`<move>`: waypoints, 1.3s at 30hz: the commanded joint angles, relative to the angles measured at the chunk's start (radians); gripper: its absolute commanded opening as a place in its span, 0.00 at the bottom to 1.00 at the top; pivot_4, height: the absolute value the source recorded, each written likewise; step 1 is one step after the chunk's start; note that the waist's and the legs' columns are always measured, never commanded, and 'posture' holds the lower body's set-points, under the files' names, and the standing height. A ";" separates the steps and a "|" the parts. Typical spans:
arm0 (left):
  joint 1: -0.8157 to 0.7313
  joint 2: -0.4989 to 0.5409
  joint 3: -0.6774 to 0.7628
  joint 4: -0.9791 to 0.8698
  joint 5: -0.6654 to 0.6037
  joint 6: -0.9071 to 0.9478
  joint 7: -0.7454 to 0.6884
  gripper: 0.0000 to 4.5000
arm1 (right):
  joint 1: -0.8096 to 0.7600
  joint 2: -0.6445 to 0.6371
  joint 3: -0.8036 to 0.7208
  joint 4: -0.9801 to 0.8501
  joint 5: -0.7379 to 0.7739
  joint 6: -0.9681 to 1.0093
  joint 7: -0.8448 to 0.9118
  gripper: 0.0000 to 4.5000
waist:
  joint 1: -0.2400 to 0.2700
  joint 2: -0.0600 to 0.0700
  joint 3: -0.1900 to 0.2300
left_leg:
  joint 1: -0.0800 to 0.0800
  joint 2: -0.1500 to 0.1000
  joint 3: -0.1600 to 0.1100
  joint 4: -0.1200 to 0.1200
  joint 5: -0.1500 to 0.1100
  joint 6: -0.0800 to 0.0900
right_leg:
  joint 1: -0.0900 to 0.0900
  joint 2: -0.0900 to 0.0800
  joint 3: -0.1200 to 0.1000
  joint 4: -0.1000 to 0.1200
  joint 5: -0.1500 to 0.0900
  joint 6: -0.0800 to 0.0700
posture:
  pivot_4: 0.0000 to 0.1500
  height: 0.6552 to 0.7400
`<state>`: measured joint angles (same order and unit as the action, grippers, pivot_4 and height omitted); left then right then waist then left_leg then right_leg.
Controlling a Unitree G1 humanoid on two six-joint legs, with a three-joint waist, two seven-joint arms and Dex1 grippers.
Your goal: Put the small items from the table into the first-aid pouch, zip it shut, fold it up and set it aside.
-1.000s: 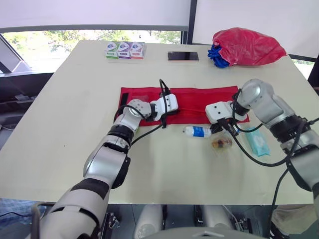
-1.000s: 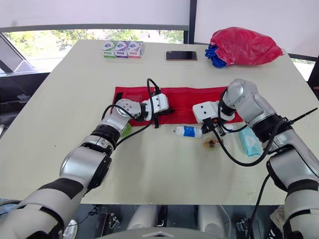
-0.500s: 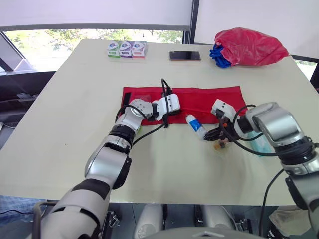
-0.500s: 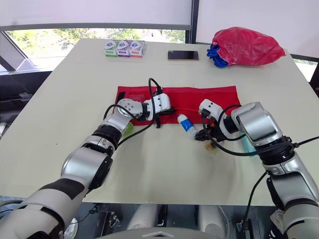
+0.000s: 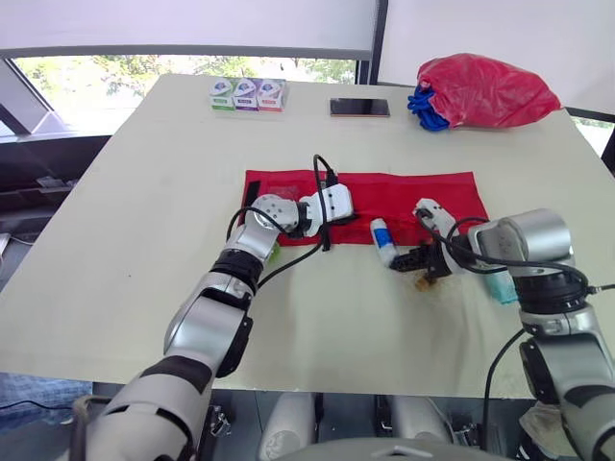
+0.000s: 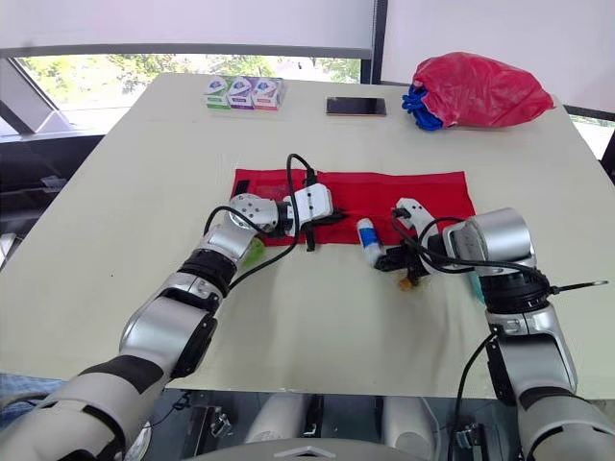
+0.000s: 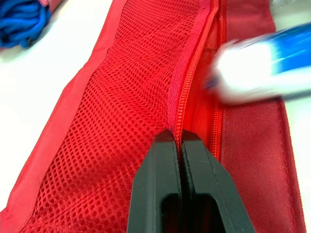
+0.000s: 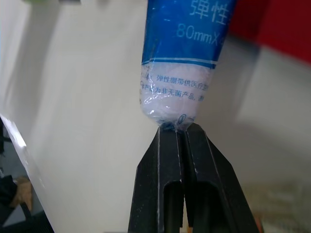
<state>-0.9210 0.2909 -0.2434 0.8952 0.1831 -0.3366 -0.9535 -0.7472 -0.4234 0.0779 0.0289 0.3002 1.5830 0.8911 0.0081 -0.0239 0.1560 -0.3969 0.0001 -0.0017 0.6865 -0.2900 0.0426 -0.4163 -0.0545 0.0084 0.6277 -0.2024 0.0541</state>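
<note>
Pouch (image 5: 404, 189) open flat | bandage roll (image 5: 383, 240) on edge, pinched by right gripper (image 8: 177, 130)

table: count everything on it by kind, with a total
small boxes: 3
phone: 1
red bag: 1
blue bundle: 1
red pouch: 1
bandage roll: 1
amber item: 1
teal packet: 1
green item: 1
total: 11
</note>
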 commanded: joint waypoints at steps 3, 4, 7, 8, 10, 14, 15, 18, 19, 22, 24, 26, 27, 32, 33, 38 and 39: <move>0.028 -0.009 -0.007 -0.109 -0.028 0.013 -0.023 0.00 | -0.037 0.007 0.001 0.021 0.059 -0.034 -0.038 0.01 | 0.000 0.000 0.000 | 0.000 0.000 0.000 0.000 0.000 0.000 | 0.000 0.000 0.000 -0.001 0.000 0.000 | 1.00 1.00; 0.032 -0.011 -0.009 -0.120 -0.029 0.018 -0.025 0.00 | -0.043 0.010 0.002 0.031 0.065 -0.039 -0.045 0.01 | 0.000 0.000 0.000 | 0.000 0.000 0.000 0.000 0.000 0.000 | 0.000 0.000 0.000 -0.001 0.000 0.000 | 1.00 1.00; 0.044 -0.014 -0.013 -0.148 -0.031 0.029 -0.032 0.00 | -0.062 0.024 -0.005 0.059 0.081 -0.055 -0.071 0.01 | -0.001 0.000 0.000 | 0.000 0.000 0.000 0.000 0.000 0.000 | 0.000 0.000 0.000 -0.001 0.000 0.000 | 1.00 1.00; 0.049 -0.015 -0.015 -0.156 -0.032 0.031 -0.035 0.00 | -0.070 0.032 -0.013 0.070 0.085 -0.059 -0.081 0.01 | -0.001 0.000 0.000 | 0.000 0.000 0.000 0.000 0.000 0.000 | 0.000 0.000 0.000 0.000 0.000 0.000 | 1.00 1.00; 0.059 -0.016 -0.019 -0.174 -0.032 0.035 -0.043 0.00 | -0.089 0.052 -0.035 0.095 0.091 -0.064 -0.104 0.01 | -0.003 0.001 0.000 | 0.000 0.000 0.000 0.000 0.000 0.000 | 0.000 0.000 0.000 0.000 0.000 0.000 | 1.00 1.00; 0.071 -0.025 -0.027 -0.203 -0.033 0.047 -0.051 0.00 | -0.105 0.074 -0.035 0.127 0.092 -0.108 -0.144 0.01 | -0.003 0.001 0.000 | 0.000 0.000 0.000 0.000 0.000 0.000 | 0.001 0.000 0.000 0.000 0.000 0.000 | 1.00 1.00; 0.071 -0.026 -0.028 -0.204 -0.032 0.048 -0.050 0.00 | -0.106 0.077 -0.033 0.132 0.093 -0.117 -0.151 0.01 | -0.002 0.001 0.000 | 0.000 0.000 0.000 0.000 0.000 0.000 | 0.001 0.000 0.000 0.000 0.000 0.000 | 1.00 1.00; 0.068 -0.032 -0.032 -0.208 -0.032 0.050 -0.050 0.00 | -0.107 0.082 -0.017 0.143 0.093 -0.156 -0.167 0.01 | -0.002 0.001 0.000 | 0.000 0.000 0.000 0.000 0.000 0.000 | 0.001 0.000 0.000 -0.001 0.000 0.000 | 1.00 1.00; 0.068 -0.035 -0.034 -0.211 -0.033 0.051 -0.052 0.00 | -0.110 0.090 -0.017 0.153 0.090 -0.173 -0.178 0.01 | -0.003 0.001 0.000 | 0.000 0.000 0.000 0.000 0.000 0.000 | 0.001 0.000 0.000 -0.001 0.000 0.000 | 1.00 1.00; 0.071 -0.038 -0.038 -0.220 -0.035 0.052 -0.059 0.00 | -0.115 0.102 -0.016 0.174 0.079 -0.220 -0.205 0.01 | -0.008 0.001 0.000 | 0.000 0.000 0.000 0.000 0.000 0.000 | 0.001 0.001 0.000 0.000 0.000 0.000 | 1.00 1.00; 0.075 -0.037 -0.039 -0.226 -0.037 0.051 -0.063 0.00 | -0.117 0.111 -0.029 0.198 0.067 -0.251 -0.236 0.01 | -0.009 0.001 0.000 | 0.000 0.000 0.000 0.000 0.000 0.000 | 0.001 0.000 0.000 0.000 0.000 0.000 | 1.00 1.00; 0.076 -0.035 -0.041 -0.228 -0.039 0.052 -0.065 0.00 | -0.117 0.112 -0.038 0.215 0.061 -0.273 -0.255 0.01 | -0.010 0.001 -0.001 | 0.000 0.000 0.000 0.000 0.000 0.000 | 0.001 0.000 0.000 0.000 0.000 0.000 | 1.00 1.00; 0.078 -0.032 -0.041 -0.230 -0.041 0.051 -0.066 0.00 | -0.116 0.111 -0.045 0.224 0.056 -0.286 -0.269 0.01 | -0.012 0.001 -0.001 | 0.000 0.000 0.000 0.000 0.000 0.000 | 0.001 0.000 0.000 0.000 0.000 0.000 | 1.00 1.00; 0.076 -0.017 -0.037 -0.226 -0.050 0.040 -0.074 0.00 | -0.098 0.056 -0.001 0.212 0.040 -0.336 -0.262 0.01 | -0.013 0.001 -0.001 | 0.000 0.000 0.000 0.000 0.000 0.000 | 0.001 0.000 0.000 0.000 0.000 0.000 | 1.00 1.00; 0.068 -0.015 -0.032 -0.217 -0.053 0.033 -0.072 0.00 | -0.086 0.026 0.044 0.197 0.024 -0.368 -0.237 0.01 | -0.013 0.001 -0.001 | 0.000 0.000 0.000 0.000 0.000 0.000 | 0.001 0.000 0.000 0.000 0.000 0.000 | 1.00 1.00; 0.040 -0.018 -0.016 -0.185 -0.077 -0.019 -0.067 0.00 | -0.056 -0.063 0.192 0.128 -0.011 -0.459 -0.149 0.01 | -0.021 0.001 -0.001 | 0.000 0.000 0.000 0.000 0.000 0.000 | 0.001 0.000 0.000 -0.001 0.000 0.000 | 1.00 1.00; 0.036 -0.022 -0.012 -0.183 -0.086 -0.026 -0.065 0.00 | -0.053 -0.068 0.206 0.118 -0.012 -0.465 -0.141 0.01 | -0.021 0.001 -0.001 | 0.000 0.001 0.000 0.000 0.000 0.000 | 0.001 0.001 0.000 -0.001 0.000 0.000 | 1.00 1.00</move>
<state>-0.8521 0.2814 -0.2746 0.7239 0.1311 -0.3210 -1.0174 -0.8077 -0.4819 0.2517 0.1881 0.2981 1.1393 0.7267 -0.0133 -0.0227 0.1553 -0.3966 0.0010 -0.0019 0.6861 -0.2901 0.0430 -0.4153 -0.0538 0.0083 0.6266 -0.2025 0.0542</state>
